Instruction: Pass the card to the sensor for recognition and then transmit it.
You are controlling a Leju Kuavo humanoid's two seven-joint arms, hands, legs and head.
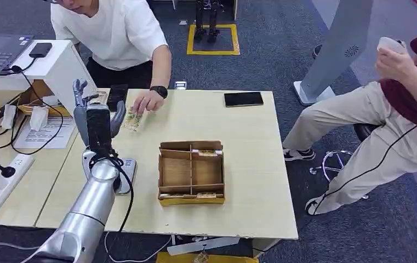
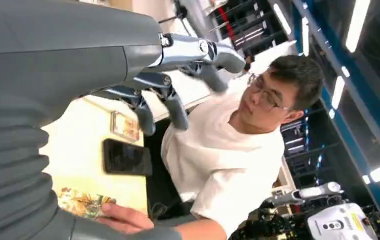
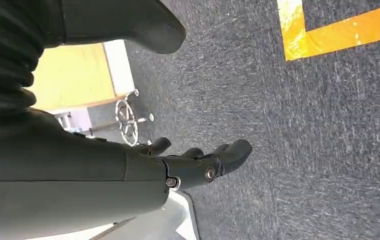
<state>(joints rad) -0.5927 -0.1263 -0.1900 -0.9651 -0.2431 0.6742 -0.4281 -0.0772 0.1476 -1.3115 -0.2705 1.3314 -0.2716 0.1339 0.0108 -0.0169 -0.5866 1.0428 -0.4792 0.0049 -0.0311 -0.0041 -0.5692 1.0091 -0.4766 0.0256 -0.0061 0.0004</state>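
Head view: pickup not started. The patterned yellow-green card [image 1: 132, 121] lies flat on the pale wooden bench [image 1: 250, 164] under a person's hand [image 1: 147, 102]. Left hand [image 1: 97, 112] raised upright just beside it, fingers apart, empty; next, probably take the card. Right hand [image 3: 197, 162] hangs over carpet, fingers loosely apart.

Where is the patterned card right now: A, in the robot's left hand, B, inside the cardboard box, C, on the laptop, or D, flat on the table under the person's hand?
D: the card lies flat on the table with the person's hand resting at its far end, while the robot's left hand is raised beside it, fingers apart and holding nothing.
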